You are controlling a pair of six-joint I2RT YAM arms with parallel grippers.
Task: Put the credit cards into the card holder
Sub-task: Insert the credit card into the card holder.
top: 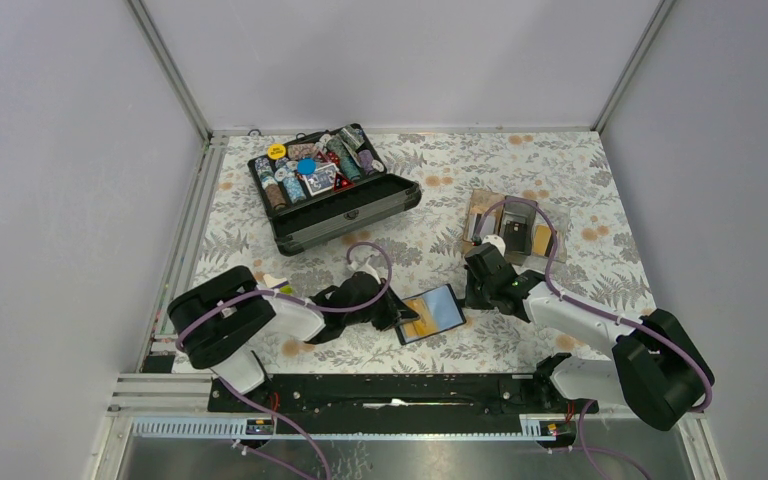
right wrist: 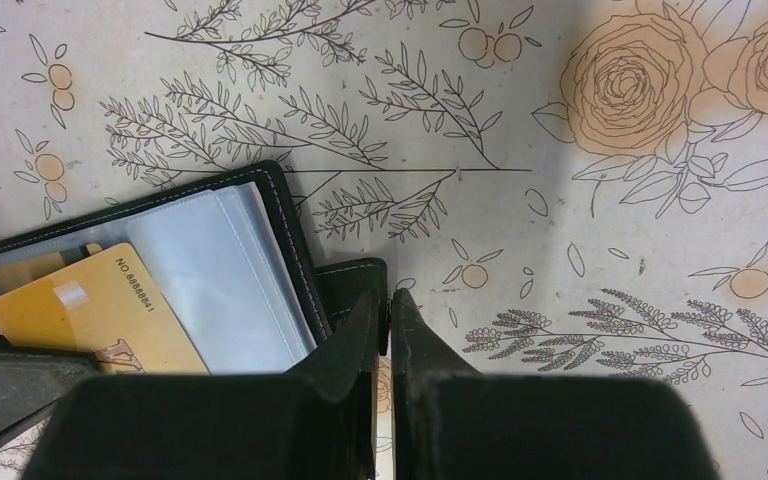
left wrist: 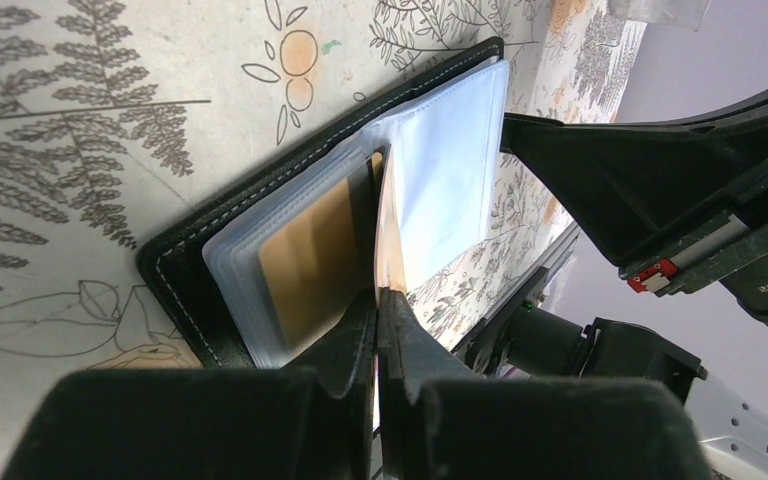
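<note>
A bench [top: 580, 180] under a pale flower-printed cloth carries everything. At its far side stands a large black hard case [top: 360, 218], lid open, full of round poker chips [top: 305, 170]. To the far right is a small clear acrylic tray [top: 558, 222] holding a few spare cards [top: 541, 240]. Both sit well apart from the work, and I judge them no hazard.

Between my two arms lies the small black folding card holder [top: 445, 308], open, its blue-grey clear pockets facing up. My right pincer [right wrist: 390, 305] is clenched at the holder's right edge, against a little black flap [right wrist: 355, 282]. I cannot tell whether it nips the flap or only presses on it. If that hold slips, I expect the holder to slide or fold shut as I push.

My left pincer [left wrist: 380, 295] is clenched on one edge of a thin yellow-gold plastic credit card [right wrist: 110, 310], which lies slanted across the holder's left side. I cannot tell whether its leading edge is inside a pocket. A tan card [left wrist: 310, 260] already fills one pocket.

Risks, as I judge them:
- The slanted card may catch a pocket lip and bend.
- It may ride over the sleeve instead of going in.
- It may twist out of my narrow grip.
- It may jam against the tan card.
</note>
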